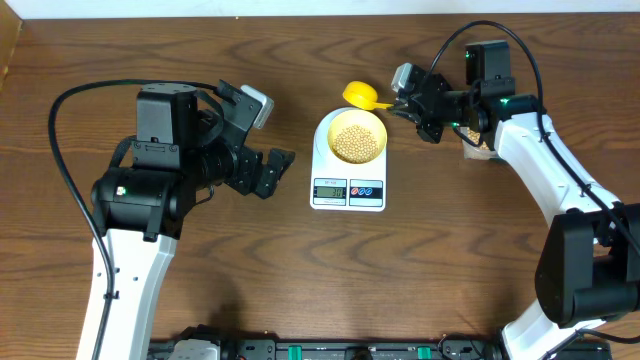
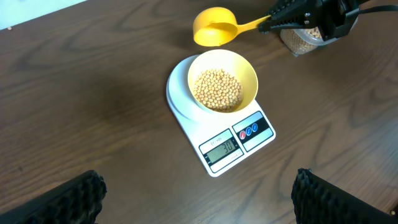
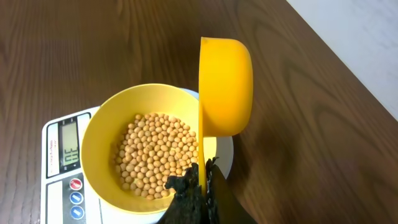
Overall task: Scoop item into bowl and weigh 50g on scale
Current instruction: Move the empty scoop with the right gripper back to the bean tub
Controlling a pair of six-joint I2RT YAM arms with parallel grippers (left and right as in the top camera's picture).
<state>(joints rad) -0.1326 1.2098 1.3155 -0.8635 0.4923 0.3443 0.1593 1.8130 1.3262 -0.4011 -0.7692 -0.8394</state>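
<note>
The pale yellow bowl (image 1: 358, 136) sits on the white scale (image 1: 348, 190) at mid table and holds tan beans (image 1: 357, 141); it also shows in the left wrist view (image 2: 222, 84) and the right wrist view (image 3: 102, 134). The scale's display (image 2: 222, 148) is lit. My right gripper (image 1: 410, 105) is shut on the handle of a bright yellow scoop (image 1: 360, 95), held just beyond the bowl's far right rim; in the right wrist view the scoop (image 3: 225, 87) is turned on its side. My left gripper (image 1: 268, 172) is open and empty, left of the scale.
A clear container of beans (image 2: 303, 38) stands behind my right gripper, mostly hidden by it; it shows at the right arm in the overhead view (image 1: 478, 148). Cables loop over both arms. The table's far edge meets a white wall.
</note>
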